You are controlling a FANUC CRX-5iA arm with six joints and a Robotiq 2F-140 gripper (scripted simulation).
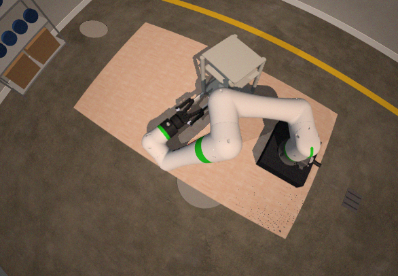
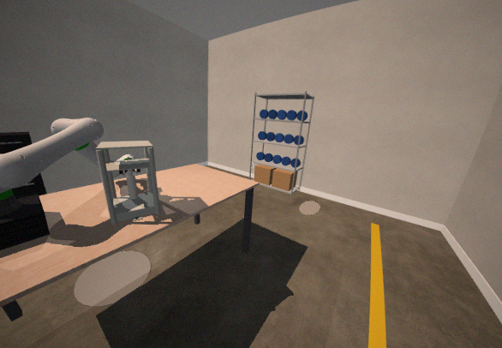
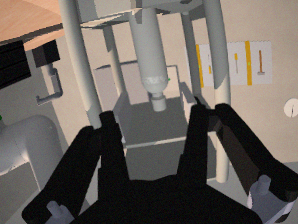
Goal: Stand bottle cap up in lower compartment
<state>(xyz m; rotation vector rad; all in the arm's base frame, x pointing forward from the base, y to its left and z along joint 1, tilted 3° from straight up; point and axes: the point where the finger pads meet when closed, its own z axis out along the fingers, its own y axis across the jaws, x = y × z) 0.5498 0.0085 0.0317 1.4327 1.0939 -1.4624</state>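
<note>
Though smooth, cylindrical grey bottle [image 3: 148,50]

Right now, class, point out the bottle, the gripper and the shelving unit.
bottle [image 3: 148,50]: wrist view, on its grey body.
gripper [image 1: 197,105]: top view, midway between its fingertips.
shelving unit [image 1: 233,58]: top view, on its top board.

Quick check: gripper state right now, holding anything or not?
Gripper: open partway, holding nothing; the bottle stands ahead of it inside the shelving unit, apart from the fingers.
</note>
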